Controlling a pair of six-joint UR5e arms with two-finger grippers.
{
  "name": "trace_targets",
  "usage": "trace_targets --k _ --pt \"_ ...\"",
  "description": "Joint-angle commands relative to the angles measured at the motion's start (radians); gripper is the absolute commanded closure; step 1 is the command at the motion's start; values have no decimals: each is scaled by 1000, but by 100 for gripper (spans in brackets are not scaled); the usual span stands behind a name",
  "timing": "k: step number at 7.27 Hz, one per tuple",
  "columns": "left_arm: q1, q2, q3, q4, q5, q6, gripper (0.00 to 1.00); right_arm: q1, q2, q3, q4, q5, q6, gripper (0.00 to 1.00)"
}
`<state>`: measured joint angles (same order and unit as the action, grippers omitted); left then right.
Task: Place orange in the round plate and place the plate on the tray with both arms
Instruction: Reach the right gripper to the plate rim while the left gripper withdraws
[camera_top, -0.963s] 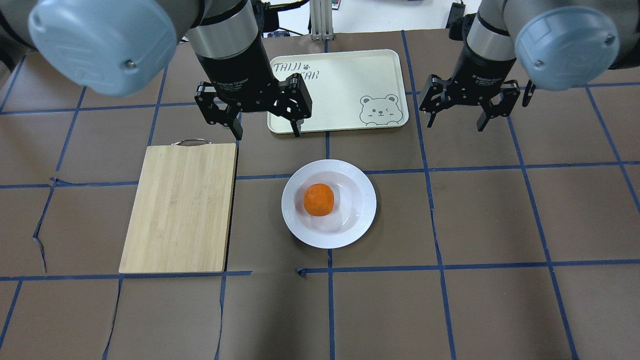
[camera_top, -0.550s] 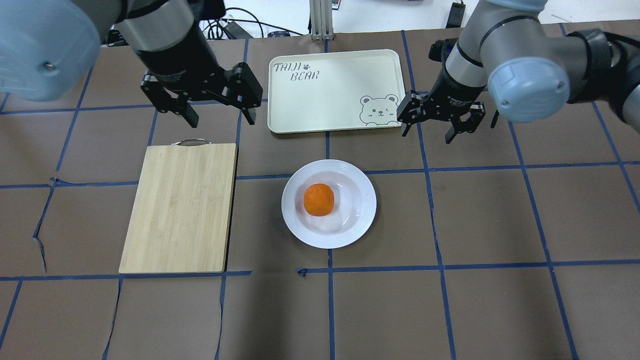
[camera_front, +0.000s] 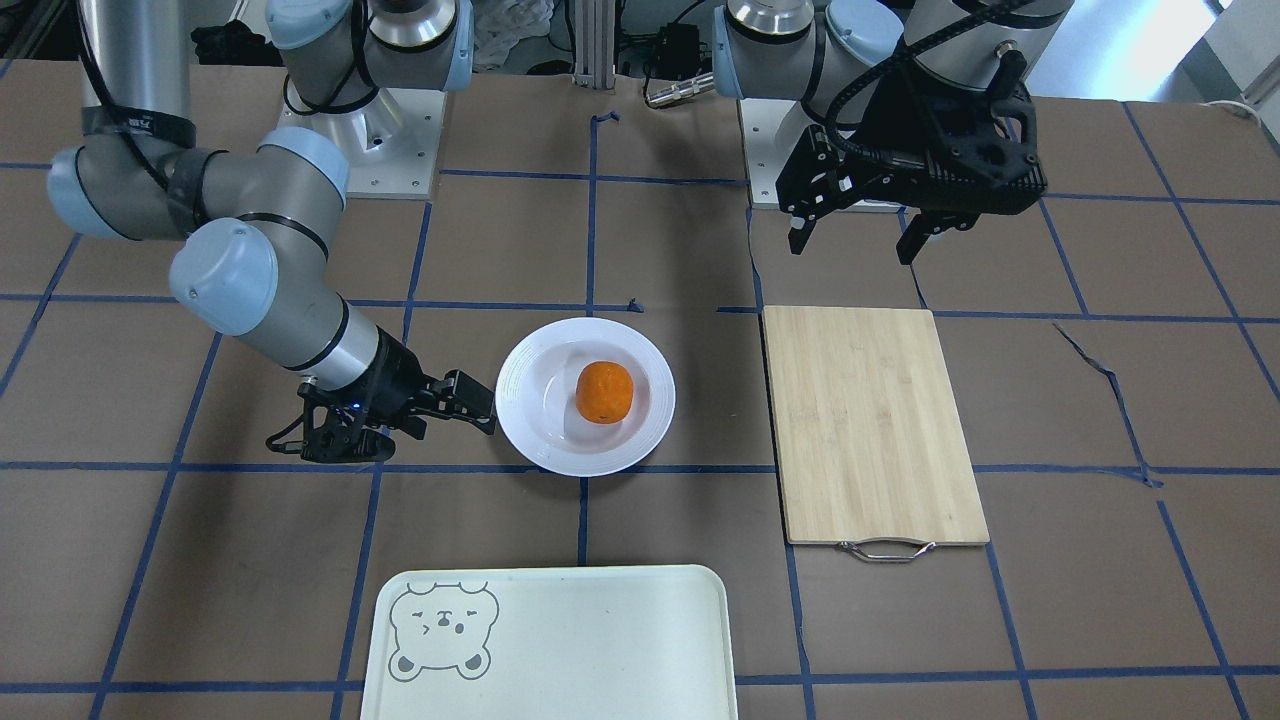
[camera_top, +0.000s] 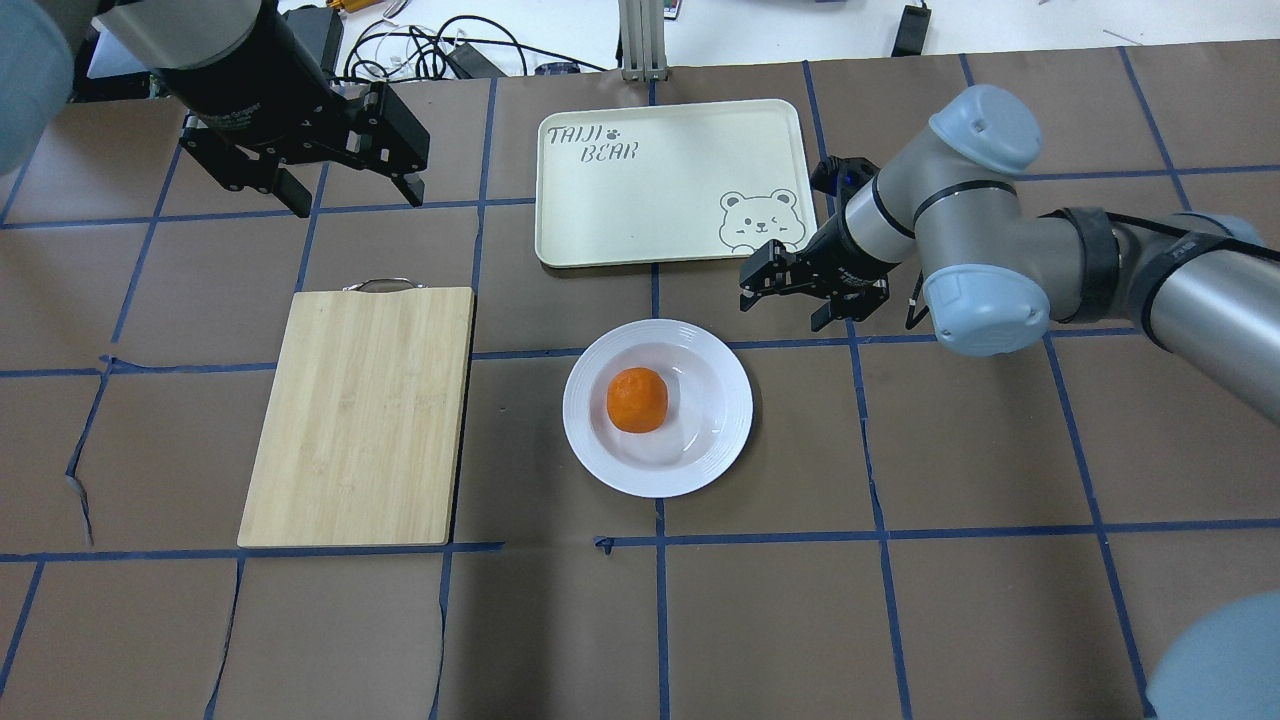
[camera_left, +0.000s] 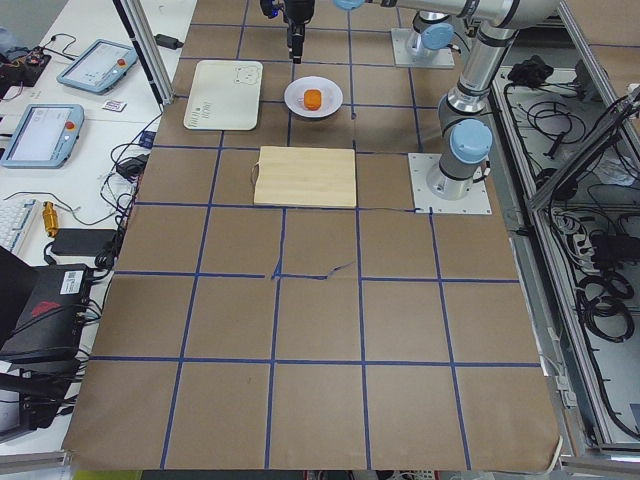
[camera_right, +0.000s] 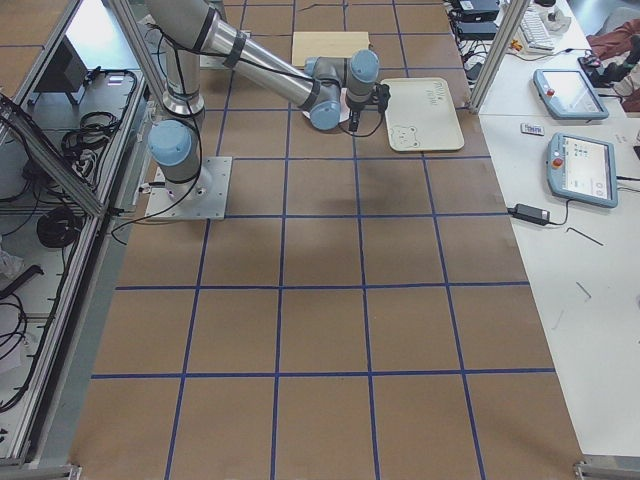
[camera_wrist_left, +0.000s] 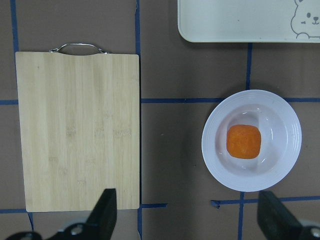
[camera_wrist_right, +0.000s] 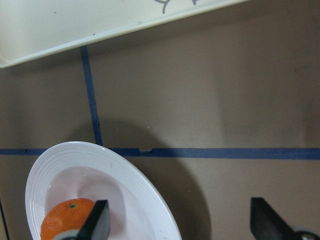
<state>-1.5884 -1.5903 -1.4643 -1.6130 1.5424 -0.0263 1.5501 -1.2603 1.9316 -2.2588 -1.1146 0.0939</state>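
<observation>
Bright, even light falls from above, so shadows stay soft: a faint dark ring hugs the round plate (camera_top: 735, 410), and in the right wrist view a broader shadow spreads on the table beside it. The plate's glossy centre carries pale glare near the orange (camera_top: 637, 400). The overhead view is sharp mid-table, but a blue joint cap (camera_top: 1215, 665) at its near right corner is blurred, and the left gripper's fingers (camera_wrist_left: 106, 212) look soft
</observation>
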Motion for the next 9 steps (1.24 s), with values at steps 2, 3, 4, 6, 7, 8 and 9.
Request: trace_targets --k 2,3,4,6,7,8,9 --pt "-4 33 -88 133 74 -61 0 7 79 23 -68 114 -3 0" --pt "-4 44 -91 121 74 -64 0 13 102 33 -91 116 -2 0" --pt "-4 49 -88 87 65 -61 0 22 111 47 -128 116 6 4" --pt "-4 53 -90 62 62 -60 0 82 113 62 -140 116 10 15" --pt "-4 53 -91 62 62 -55 0 82 122 64 -142 116 10 15" --pt "-4 53 -93 62 61 -53 0 84 124 67 -142 116 10 24" --pt "-4 53 -93 64 59 -53 0 84 124 76 -142 108 9 34"
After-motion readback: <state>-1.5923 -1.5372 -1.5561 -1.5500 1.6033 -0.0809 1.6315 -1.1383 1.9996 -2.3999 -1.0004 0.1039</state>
